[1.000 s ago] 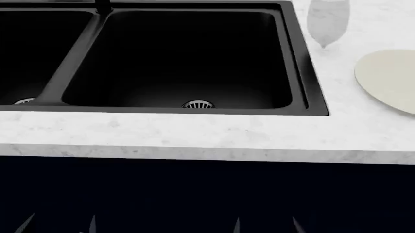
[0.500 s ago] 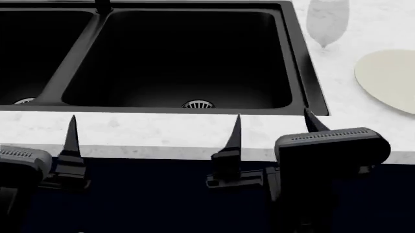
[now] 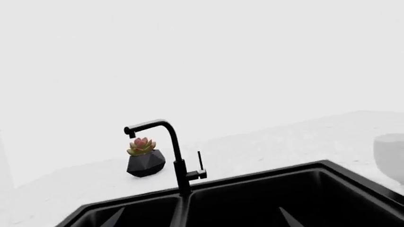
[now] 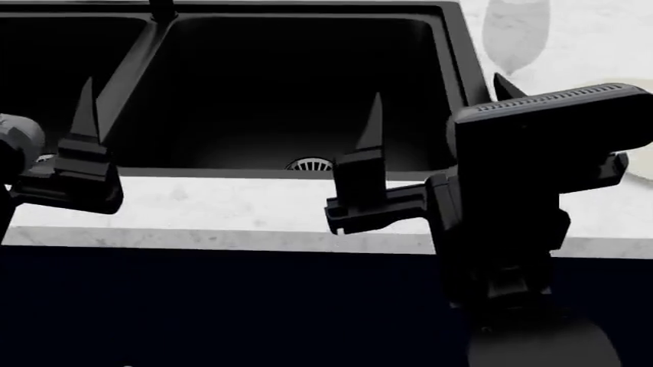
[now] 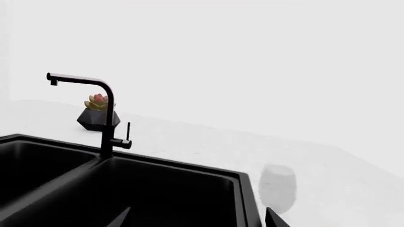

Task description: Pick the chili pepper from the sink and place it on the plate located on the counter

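Where only fingertips showed before, right claw spread, left claw state unclear, above sink.

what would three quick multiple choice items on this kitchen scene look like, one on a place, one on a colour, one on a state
1. Where does the potted succulent stand?
A. on the counter behind the faucet
B. inside the sink
C. on the plate

2. What colour is the sink?
A. silver
B. white
C. black

3. How does the right gripper stand?
A. shut on a glass
B. open, holding nothing
C. shut on the faucet

Answers:
1. A, both wrist views show the pot on the white counter beyond the faucet.
2. C, its basins and rim are matte black in every view.
3. B, in the head view its two fingertips are spread wide apart above the basin with nothing between them.
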### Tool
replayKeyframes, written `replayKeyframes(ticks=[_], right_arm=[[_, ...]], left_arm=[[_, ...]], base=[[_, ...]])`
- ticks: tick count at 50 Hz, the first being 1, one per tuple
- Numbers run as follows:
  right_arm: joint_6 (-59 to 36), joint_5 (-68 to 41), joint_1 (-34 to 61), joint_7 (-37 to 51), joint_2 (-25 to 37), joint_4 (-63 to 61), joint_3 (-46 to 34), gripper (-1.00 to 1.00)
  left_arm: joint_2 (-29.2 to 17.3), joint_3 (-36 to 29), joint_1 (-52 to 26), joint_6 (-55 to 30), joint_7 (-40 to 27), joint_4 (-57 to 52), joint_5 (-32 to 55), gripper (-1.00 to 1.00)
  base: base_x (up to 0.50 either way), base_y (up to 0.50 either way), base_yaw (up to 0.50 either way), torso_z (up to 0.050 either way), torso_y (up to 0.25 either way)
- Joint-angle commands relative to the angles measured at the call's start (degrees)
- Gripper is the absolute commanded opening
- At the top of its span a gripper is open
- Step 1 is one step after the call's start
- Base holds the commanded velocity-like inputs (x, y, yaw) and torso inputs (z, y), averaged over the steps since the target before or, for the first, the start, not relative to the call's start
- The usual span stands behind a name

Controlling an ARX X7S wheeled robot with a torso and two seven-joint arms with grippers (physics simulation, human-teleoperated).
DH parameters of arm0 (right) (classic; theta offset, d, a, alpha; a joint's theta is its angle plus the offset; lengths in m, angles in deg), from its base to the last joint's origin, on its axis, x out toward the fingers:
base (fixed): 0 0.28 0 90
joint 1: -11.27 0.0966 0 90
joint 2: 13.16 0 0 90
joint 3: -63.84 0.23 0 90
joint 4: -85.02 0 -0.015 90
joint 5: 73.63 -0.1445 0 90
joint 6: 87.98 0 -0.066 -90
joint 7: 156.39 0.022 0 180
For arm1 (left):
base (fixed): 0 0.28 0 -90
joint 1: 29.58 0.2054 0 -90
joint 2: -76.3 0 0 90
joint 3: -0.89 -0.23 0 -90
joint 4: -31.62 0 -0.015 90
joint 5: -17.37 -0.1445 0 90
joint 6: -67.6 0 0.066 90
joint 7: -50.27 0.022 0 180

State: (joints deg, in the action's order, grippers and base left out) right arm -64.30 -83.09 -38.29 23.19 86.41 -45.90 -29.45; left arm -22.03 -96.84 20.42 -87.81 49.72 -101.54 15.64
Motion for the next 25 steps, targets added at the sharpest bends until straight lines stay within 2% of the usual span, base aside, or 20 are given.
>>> replayKeyframes(ticks=[1, 6, 25], right_arm=[[-1.2, -1.4, 2.4, -1.1, 0.6, 0.7, 0.6, 1.00], [-1.4, -1.4, 2.2, -0.9, 1.0, 0.4, 0.3, 1.00], [-2.2, -1.9, 2.7, -0.3, 1.6, -0.8, -0.8, 1.00]], left_arm=[[0.0, 0.2, -3.1, -3.2, 0.5, -0.1, 0.9, 1.00], [-0.3, 0.3, -2.8, -2.8, 0.8, -0.2, 1.3, 1.00], [-0.9, 0.4, -3.2, -2.5, 0.5, -0.3, 1.9, 1.00]], base=[[0.00, 0.00, 0.00, 0.000, 0.000], [0.00, 0.08, 0.00, 0.000, 0.000], [0.00, 0.50, 0.00, 0.000, 0.000]])
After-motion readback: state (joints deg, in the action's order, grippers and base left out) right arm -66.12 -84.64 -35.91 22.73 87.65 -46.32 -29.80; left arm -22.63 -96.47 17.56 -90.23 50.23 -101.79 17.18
